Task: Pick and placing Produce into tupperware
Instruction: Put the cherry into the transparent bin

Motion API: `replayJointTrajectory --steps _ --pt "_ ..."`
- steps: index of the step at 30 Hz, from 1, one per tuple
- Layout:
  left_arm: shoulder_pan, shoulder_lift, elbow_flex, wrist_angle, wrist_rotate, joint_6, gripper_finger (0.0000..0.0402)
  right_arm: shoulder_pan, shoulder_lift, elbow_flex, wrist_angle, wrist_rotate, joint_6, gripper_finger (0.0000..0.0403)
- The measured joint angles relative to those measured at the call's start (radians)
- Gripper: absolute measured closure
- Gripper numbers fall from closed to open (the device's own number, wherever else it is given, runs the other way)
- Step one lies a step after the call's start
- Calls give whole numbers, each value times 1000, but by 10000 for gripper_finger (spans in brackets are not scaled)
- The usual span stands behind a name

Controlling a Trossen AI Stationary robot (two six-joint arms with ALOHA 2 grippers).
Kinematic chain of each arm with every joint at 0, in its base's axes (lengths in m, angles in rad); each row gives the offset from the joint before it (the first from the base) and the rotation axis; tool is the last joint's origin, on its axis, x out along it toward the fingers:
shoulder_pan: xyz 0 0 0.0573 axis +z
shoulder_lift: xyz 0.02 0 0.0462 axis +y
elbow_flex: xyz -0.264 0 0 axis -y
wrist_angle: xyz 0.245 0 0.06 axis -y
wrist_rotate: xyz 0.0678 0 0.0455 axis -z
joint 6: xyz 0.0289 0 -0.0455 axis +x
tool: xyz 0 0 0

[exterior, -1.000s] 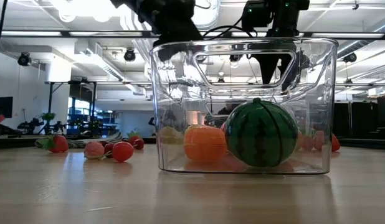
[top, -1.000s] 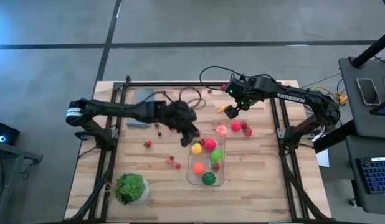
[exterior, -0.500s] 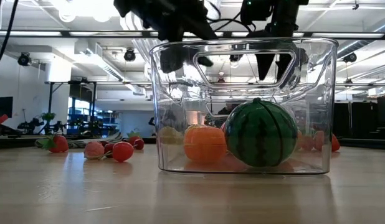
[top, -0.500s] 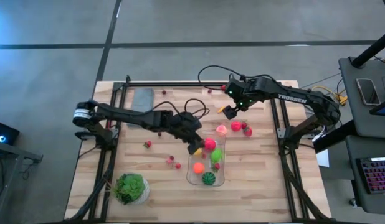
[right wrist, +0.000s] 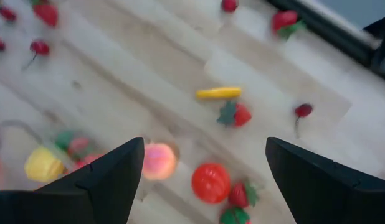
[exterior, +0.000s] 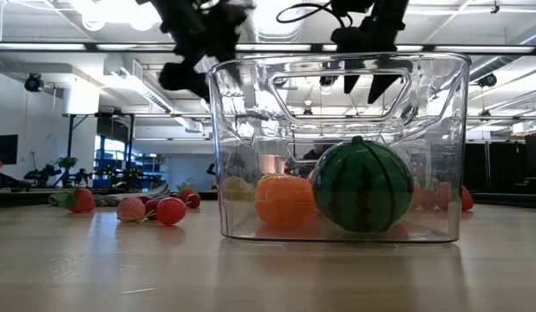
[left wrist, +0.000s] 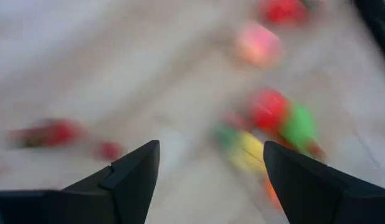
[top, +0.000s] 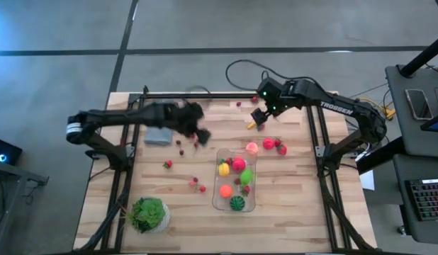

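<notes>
The clear tupperware (top: pixel 215 193) stands near the table's middle. It holds a striped green ball (exterior: pixel 365 186), an orange piece (exterior: pixel 285 201), and yellow, red and green pieces. Loose produce lies on the wood: a pink piece (top: pixel 251 147), a red one (top: pixel 268 144), a small yellow piece (right wrist: pixel 218 93) and scattered red berries (top: pixel 167 164). My left gripper (top: pixel 198 132) hangs open and blurred, up and to the far left of the tupperware, with nothing between its fingers (left wrist: pixel 211 146). My right gripper (top: pixel 260 117) hangs open above the yellow piece, also holding nothing.
A grey-blue folded cloth (top: pixel 159 137) lies under the left arm at the far left. A leafy plant in a white pot (top: pixel 148 214) stands at the near left corner. Dark frame rails (top: pixel 127 177) run along both sides, and cables (top: pixel 240 67) trail at the far edge.
My left gripper opened above the tupperware's far left corner, where a yellow piece now lies inside. It then swung quickly toward the table's far left, rolling as it went. My right gripper has risen a little above the loose produce, still open.
</notes>
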Motion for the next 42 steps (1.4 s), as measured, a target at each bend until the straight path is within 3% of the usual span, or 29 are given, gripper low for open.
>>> replayJointTrajectory --steps 3,9,18,22,28,38,42 --pt "107 -27 -6 -20 -69 -10 130 -42 -3 3 39 3 -24 76" --pt "259 -19 -9 -27 -71 35 130 -133 7 -4 49 2 -121 76" --pt "284 -11 -11 19 -67 34 130 -363 217 -21 54 -10 -285 76" --pt "292 -11 -12 47 -66 39 130 -426 338 -27 26 -108 -288 76" --pt "337 0 -30 117 -71 92 130 -432 426 -52 21 -162 -238 76" --pt "390 71 -34 198 -67 223 130 -430 405 -172 96 -147 -79 78" --pt "397 100 -34 194 -54 252 130 -432 405 -175 149 -127 -35 97"
